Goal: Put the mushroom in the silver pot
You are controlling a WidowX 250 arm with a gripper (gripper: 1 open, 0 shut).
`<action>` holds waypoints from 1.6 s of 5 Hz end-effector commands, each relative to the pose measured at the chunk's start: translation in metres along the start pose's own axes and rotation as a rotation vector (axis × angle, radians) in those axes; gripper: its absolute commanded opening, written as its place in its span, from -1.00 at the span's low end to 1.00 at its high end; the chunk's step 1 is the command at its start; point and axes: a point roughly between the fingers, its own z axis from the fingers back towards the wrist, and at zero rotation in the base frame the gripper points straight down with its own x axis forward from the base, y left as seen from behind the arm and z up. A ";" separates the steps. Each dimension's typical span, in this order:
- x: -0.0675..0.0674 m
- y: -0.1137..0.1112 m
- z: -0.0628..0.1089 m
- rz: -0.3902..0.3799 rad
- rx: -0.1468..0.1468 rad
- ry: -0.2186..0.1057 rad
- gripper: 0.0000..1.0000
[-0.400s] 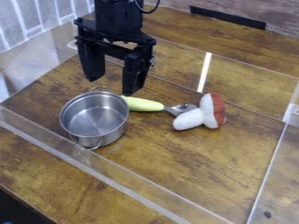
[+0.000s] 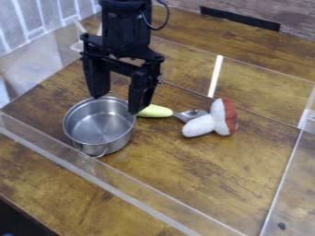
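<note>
The gripper [image 2: 121, 95] hangs over the back rim of the silver pot [image 2: 99, 126], pointing down. Its two black fingers [image 2: 143, 92] are spread wide and hold nothing. The pot sits near the left front edge of the wooden surface [image 2: 185, 180]. The mushroom [image 2: 211, 121] lies on its side toward the right edge. A spoon [image 2: 170, 112] lies between them, perhaps touching the mushroom.

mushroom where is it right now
In the camera view the mushroom lies on its side at the right of the wooden table, touching the metal end of the spoon, well right of the silver pot.
</note>
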 end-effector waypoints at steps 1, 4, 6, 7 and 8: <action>-0.004 0.002 -0.004 0.010 -0.009 0.002 1.00; 0.040 -0.050 -0.005 -0.305 0.038 -0.079 1.00; 0.076 -0.077 0.002 -0.474 0.069 -0.131 1.00; 0.092 -0.074 0.002 -0.427 0.074 -0.151 1.00; 0.111 -0.069 0.001 -0.373 0.080 -0.167 1.00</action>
